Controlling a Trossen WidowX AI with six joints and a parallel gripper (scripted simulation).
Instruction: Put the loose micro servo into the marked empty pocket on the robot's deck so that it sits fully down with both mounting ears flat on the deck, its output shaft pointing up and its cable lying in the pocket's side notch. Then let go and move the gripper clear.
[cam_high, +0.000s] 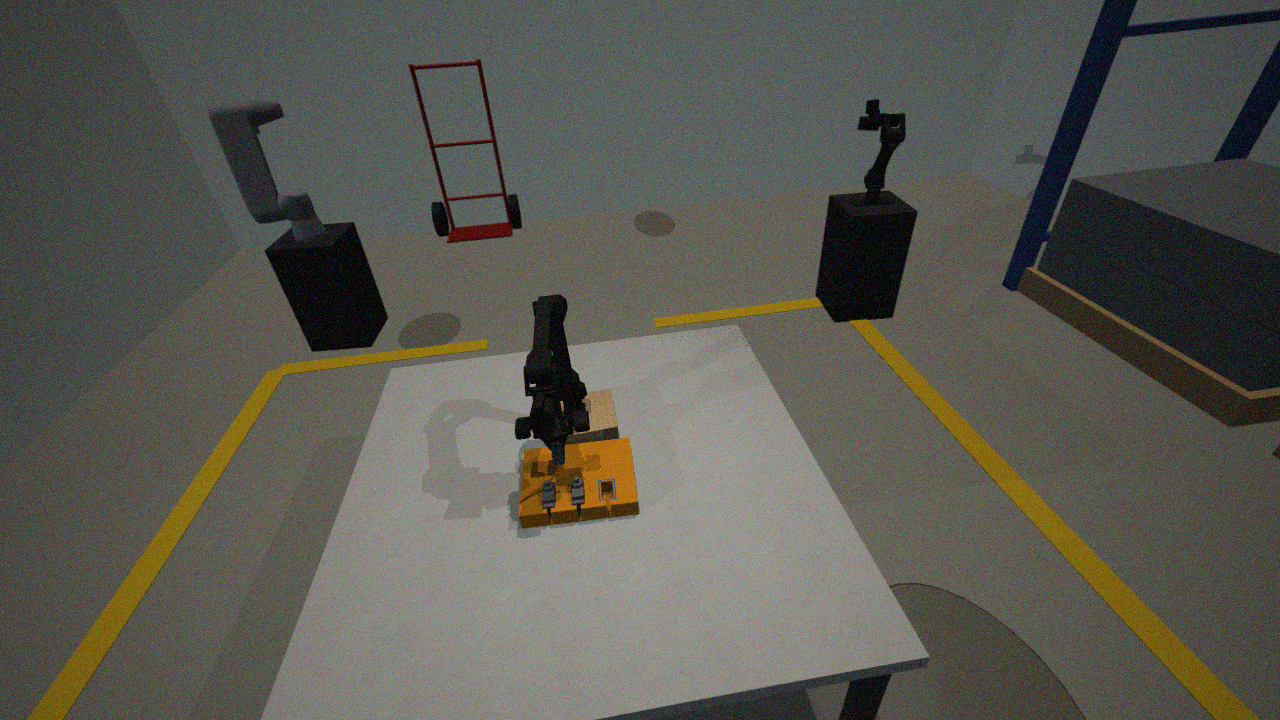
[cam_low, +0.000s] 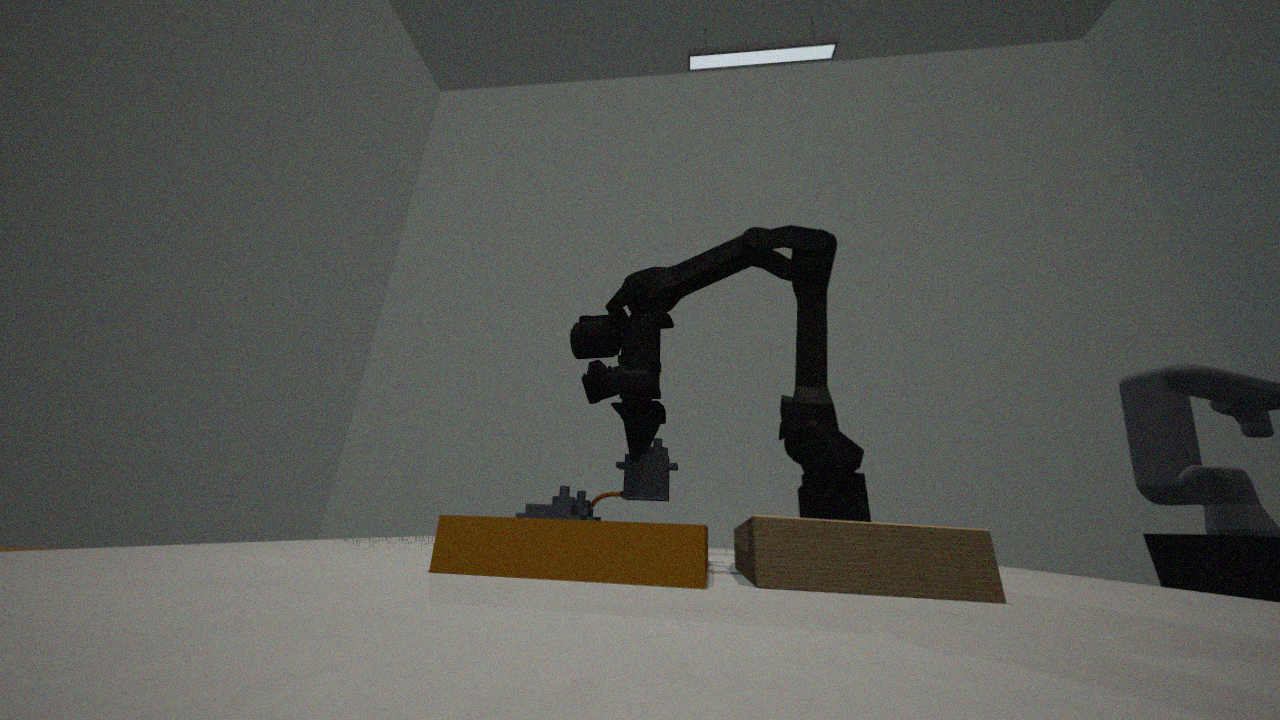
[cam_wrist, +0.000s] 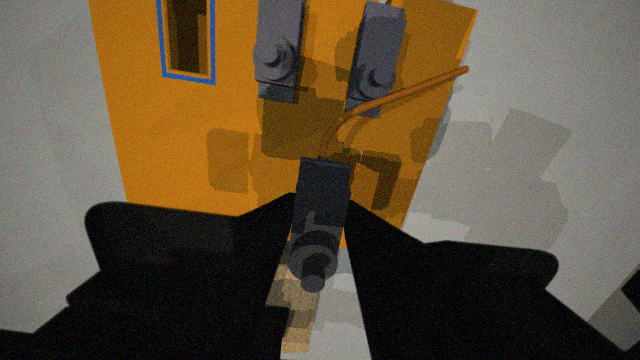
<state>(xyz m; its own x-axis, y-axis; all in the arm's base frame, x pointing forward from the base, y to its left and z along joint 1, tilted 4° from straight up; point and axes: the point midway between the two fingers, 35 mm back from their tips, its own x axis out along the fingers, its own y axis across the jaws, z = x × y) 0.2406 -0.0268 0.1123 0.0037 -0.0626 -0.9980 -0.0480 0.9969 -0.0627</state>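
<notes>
Orange deck (cam_wrist: 150, 135) lies below the servo (cam_wrist: 320, 200), clamped in the gripper (cam_wrist: 320, 235) and lifted clear; carry step, next move sideways to the blue-marked pocket (cam_wrist: 188, 37).

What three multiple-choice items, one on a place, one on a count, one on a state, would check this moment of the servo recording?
1. Where is the loose micro servo?
A. seated in the marked pocket
B. held above the orange deck
C. lying on the wooden block

2. How many servos are already mounted on the deck?
A. none
B. two
C. four

3. How does the gripper stand?
A. shut on the servo
B. wide open
C. shut on nothing

Answers:
1 B, the exterior view shows a gap beneath it.
2 B, the wrist view shows two grey bodies beside the blue-outlined pocket.
3 A, both fingers press the servo's sides.
</notes>
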